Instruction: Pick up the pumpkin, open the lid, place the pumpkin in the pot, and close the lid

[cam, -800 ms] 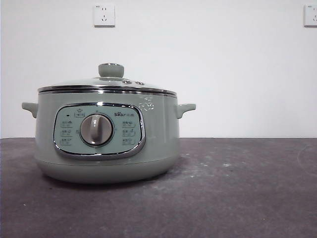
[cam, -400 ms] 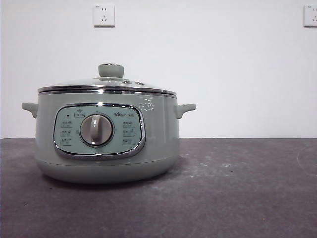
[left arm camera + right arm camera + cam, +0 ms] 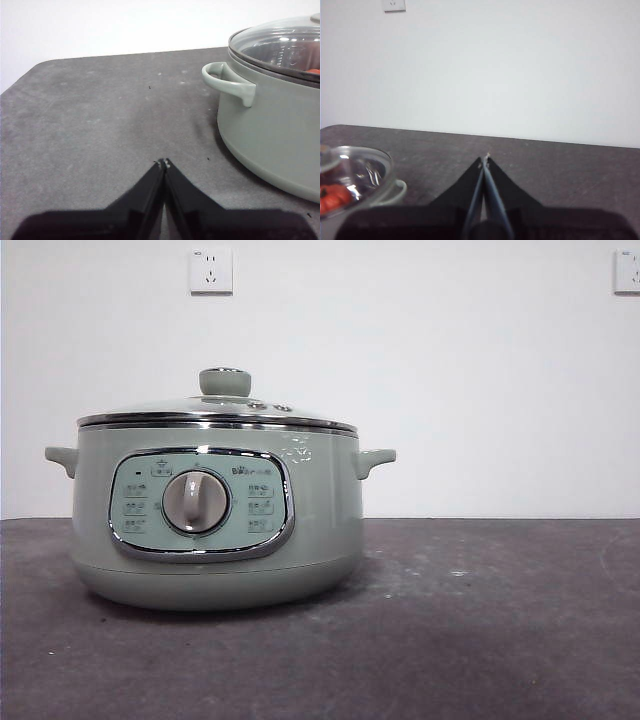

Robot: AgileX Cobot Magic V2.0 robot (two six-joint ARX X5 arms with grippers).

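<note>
Our left gripper (image 3: 164, 163) has its jaws pressed together on nothing, sitting low over the bare table (image 3: 90, 125) a bit away from the pot (image 3: 215, 510). Same deal with our right gripper (image 3: 485, 159): jaws closed, empty, off to the pot's other side. The lid (image 3: 217, 410) is sitting on the pot, and we can see the pumpkin (image 3: 332, 196) inside through the glass.

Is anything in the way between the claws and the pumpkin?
Yes. The pumpkin shows orange through the glass lid, which sits shut on the pot. Both claws, left and right, are shut and off to the pot's sides.
</note>
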